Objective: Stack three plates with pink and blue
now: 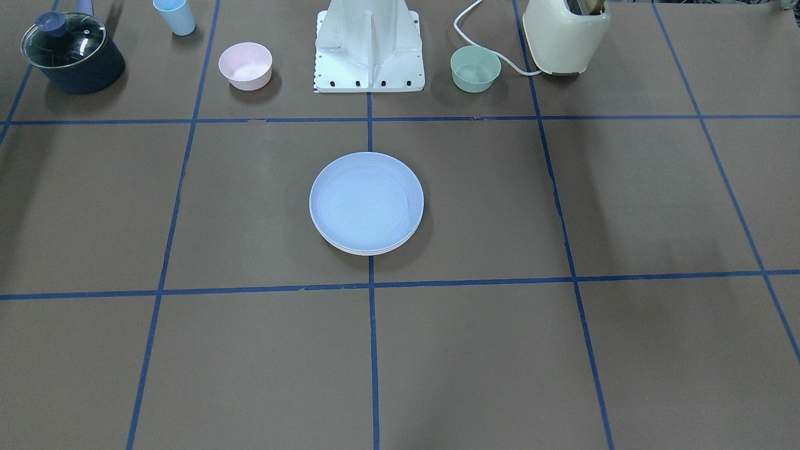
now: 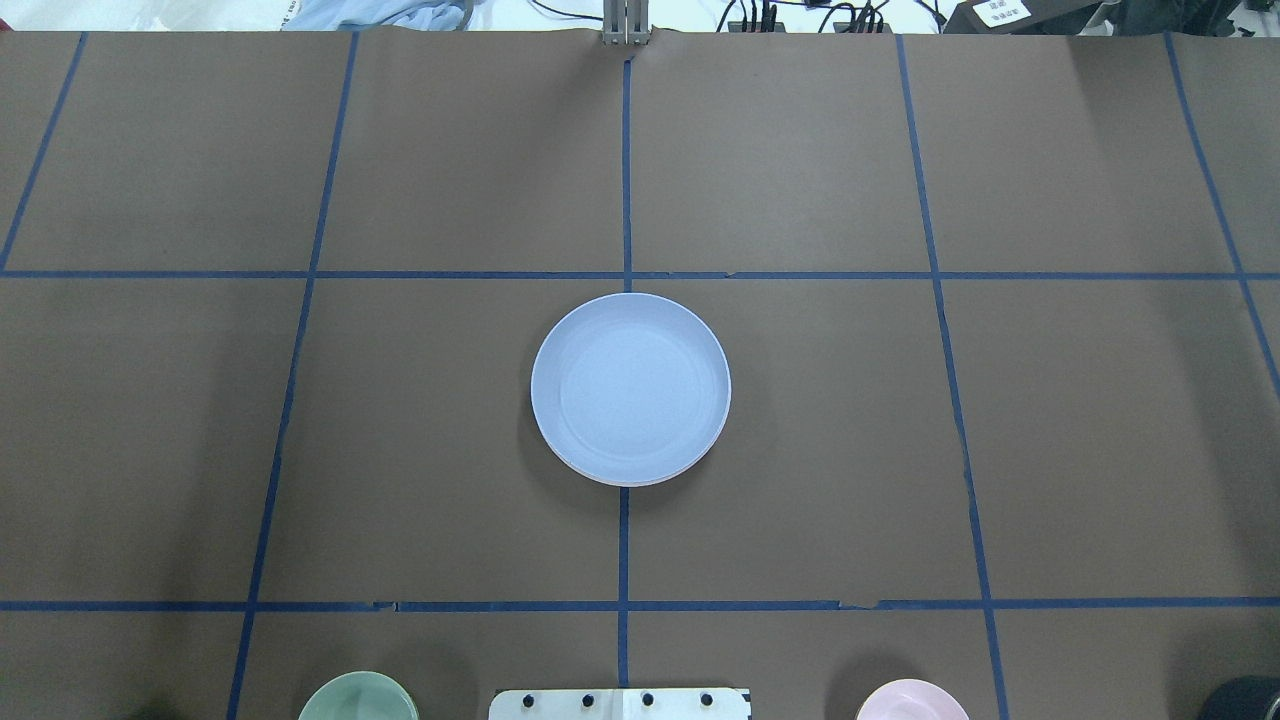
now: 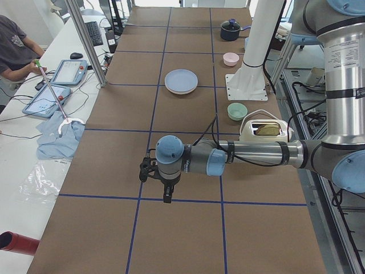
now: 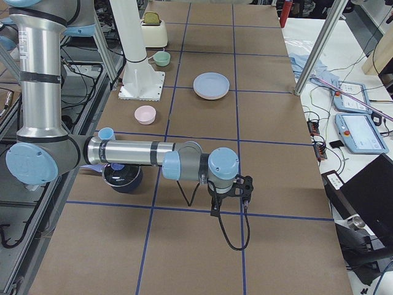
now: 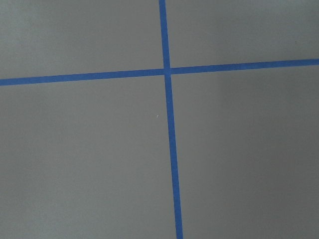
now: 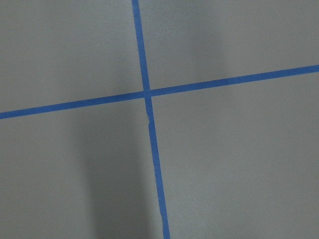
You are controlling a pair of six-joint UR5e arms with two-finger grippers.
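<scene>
We find the light blue round shallow plastic plate [image 2: 630, 385] at the centre of the brown papered table [image 2: 400, 450], topping a stack [image 4: 212, 96]. Paler lower rims [image 1: 369, 252] show at 6 o'clock in the front-facing view, colours unclear. In the overhead view, the small green bowl [image 2: 357, 697] lies at the plate's 7 o'clock and the small pink bowl [image 2: 911, 699] at its 5 o'clock. The left gripper [image 3: 165, 194] and right gripper [image 4: 228, 200] hang well apart from the stack. We cannot tell whether their jaws are apart or together.

Left gripper [image 3: 165, 194] and right gripper [image 4: 216, 208] both point downward.
</scene>
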